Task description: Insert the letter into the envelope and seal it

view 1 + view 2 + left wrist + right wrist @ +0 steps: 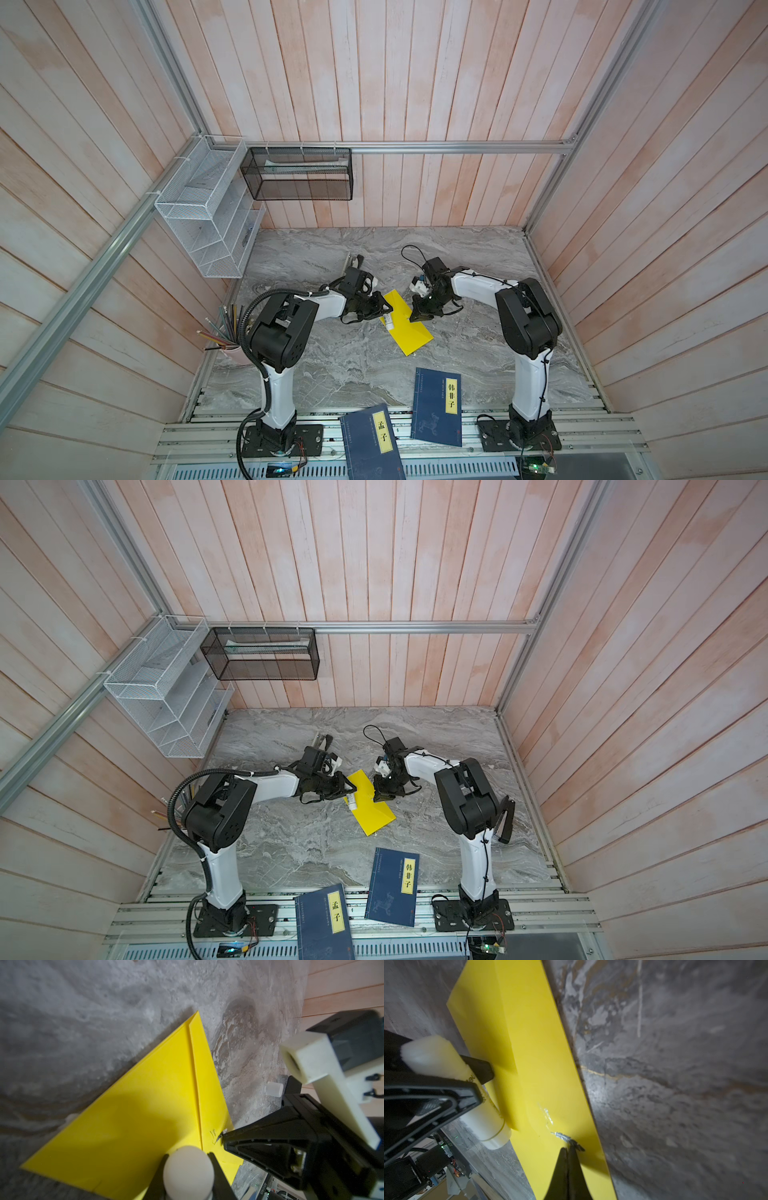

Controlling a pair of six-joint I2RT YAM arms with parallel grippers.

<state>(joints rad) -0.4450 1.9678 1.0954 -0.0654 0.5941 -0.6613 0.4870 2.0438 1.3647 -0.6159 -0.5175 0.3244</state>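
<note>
envelope (409, 332): flat on the marble surface (353, 365), between the two arms | left gripper (384, 311): jaws clamped on a white glue stick (387, 322) at the envelope's edge | right gripper (415, 318): jaws together, tips down on the envelope

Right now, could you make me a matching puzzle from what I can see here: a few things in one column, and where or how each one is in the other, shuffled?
Things:
1. envelope
2. white tube
3. pencil cup
4. black mesh basket

Where or how:
a. hung on the back wall
b. lying flat on the table, bright yellow
c. gripped in the left arm's jaws
d. standing by the left wall

Pairs: 1-b, 2-c, 3-d, 4-a
</note>
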